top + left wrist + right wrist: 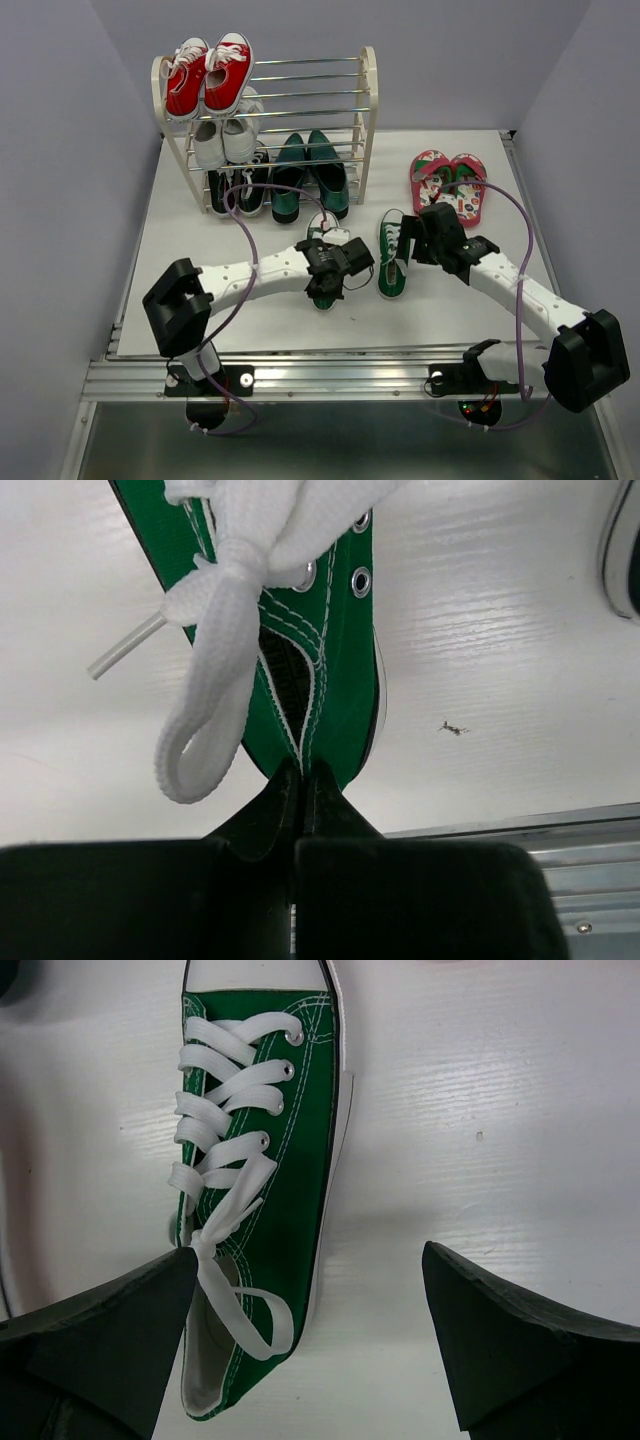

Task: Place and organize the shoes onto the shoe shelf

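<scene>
The shoe shelf (368, 100) stands at the far-left corner of the table (200, 320), with the teal loafers (308, 180) at its lowest level. Mid-table, the left gripper (300, 780) has its jaws pinched together on the thin heel collar of one green sneaker (335, 670). The canvas is light and soft, so that rim will likely fold and let the toe droop. Just to the right, the other green sneaker (392, 262) lies flat under the right gripper (308, 1252), whose jaws are wide apart. Its firmer rubber-edged sides look like the better hold. The flip-flops (447, 185) lie near the far-right edge.

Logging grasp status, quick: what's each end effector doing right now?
Left end effector: closed on the heel of a green canvas sneaker.
Right end effector: open, holding nothing.
</scene>
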